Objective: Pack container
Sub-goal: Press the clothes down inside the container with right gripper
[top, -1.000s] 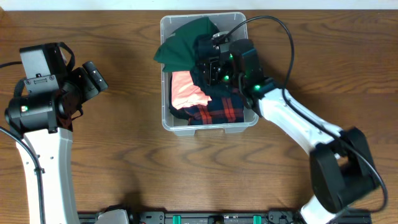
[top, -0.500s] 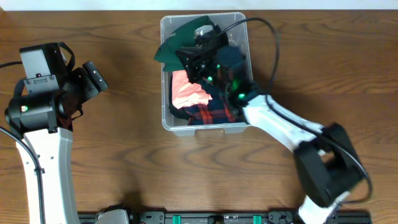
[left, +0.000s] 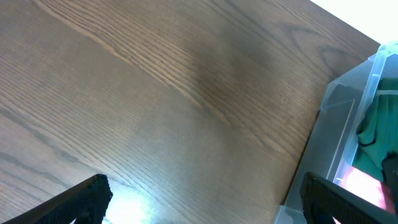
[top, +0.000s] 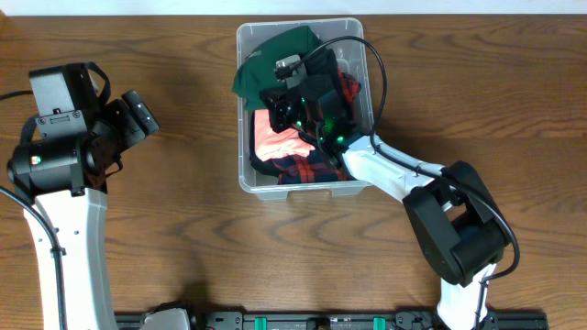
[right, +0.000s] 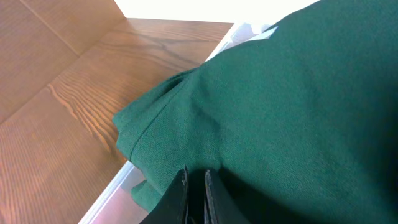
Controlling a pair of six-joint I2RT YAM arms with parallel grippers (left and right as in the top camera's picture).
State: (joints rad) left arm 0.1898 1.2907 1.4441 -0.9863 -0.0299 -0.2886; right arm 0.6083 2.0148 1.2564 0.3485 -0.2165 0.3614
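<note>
Container [top: 246, 37]: far-centre on counter [top: 183, 229], garments inside. Your right gripper [right: 194, 182] has shifted left onto the green garment [right: 280, 112], jaws nearly together, hold unclear. Left gripper [top: 139, 112]: jaws wide, empty. Tucking likely remains.

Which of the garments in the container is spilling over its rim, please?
The dark green garment: it drapes over the left rim of the container, while the orange garment and the plaid garment lie inside.

Clear rectangular container [top: 307, 191] — upright, far-centre; stuffed full
</note>
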